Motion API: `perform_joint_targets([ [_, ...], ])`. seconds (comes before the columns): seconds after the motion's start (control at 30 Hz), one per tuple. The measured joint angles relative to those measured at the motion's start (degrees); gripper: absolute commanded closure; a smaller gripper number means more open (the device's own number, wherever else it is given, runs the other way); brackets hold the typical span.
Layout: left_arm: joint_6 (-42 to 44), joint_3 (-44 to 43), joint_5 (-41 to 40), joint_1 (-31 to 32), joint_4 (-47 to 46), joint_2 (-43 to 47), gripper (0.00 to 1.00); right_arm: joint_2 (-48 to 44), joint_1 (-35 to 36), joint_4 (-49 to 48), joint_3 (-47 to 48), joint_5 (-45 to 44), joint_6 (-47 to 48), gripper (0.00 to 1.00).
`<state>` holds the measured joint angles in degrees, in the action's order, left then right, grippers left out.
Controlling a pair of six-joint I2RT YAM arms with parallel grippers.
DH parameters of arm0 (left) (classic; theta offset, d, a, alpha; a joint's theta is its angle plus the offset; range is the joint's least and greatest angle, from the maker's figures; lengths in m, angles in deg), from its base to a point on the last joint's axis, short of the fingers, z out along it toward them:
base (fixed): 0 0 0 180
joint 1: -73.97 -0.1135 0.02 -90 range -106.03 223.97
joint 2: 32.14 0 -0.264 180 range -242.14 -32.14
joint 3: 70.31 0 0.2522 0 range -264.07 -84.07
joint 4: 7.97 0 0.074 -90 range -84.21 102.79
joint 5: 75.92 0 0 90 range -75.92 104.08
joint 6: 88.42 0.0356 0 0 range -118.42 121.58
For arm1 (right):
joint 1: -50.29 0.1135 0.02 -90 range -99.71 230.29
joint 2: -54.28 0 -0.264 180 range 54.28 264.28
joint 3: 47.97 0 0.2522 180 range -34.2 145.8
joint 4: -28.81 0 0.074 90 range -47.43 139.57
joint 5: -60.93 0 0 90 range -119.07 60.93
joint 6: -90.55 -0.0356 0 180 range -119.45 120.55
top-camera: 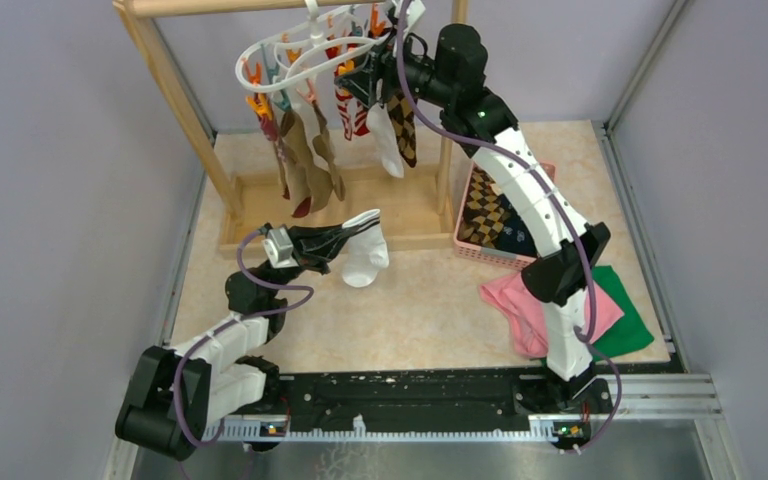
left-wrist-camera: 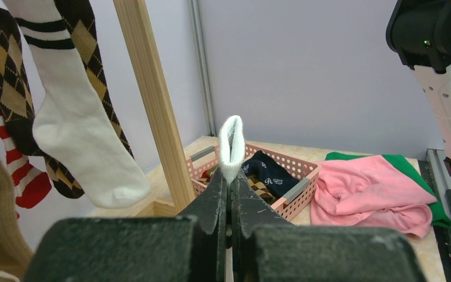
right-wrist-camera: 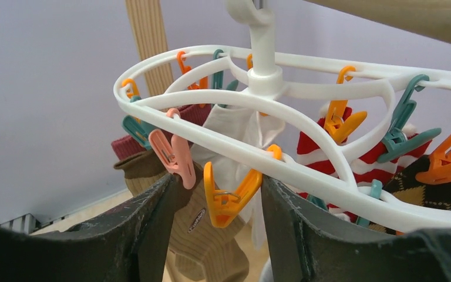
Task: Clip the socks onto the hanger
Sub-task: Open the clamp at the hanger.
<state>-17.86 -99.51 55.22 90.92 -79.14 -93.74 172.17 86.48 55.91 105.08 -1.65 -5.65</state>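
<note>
Beige table between grey walls, with a wooden rack at the upper left of the overhead view. From its bar hangs the white hanger, with several socks clipped under it. The left claw, at centre left above the table, is pressed together on a white sock. The right claw, up at the hanger, stands spread, one finger on each side of an orange clip.

White oval hanger upper centre, several socks clipped, dangling; one white sock mid-frame, pinched aloft.
</note>
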Motion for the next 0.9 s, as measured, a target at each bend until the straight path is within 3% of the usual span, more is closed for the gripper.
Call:
perform_joint_targets([
  [0.23,0.0,0.0,0.0,0.0,0.0,0.0,1.0,0.9,-0.3,-0.2,0.7,0.7,-0.1,0.39],
  [0.9,0.0,0.0,0.0,0.0,0.0,0.0,1.0,3.3,-0.4,0.9,1.4,-0.7,0.2,0.44],
])
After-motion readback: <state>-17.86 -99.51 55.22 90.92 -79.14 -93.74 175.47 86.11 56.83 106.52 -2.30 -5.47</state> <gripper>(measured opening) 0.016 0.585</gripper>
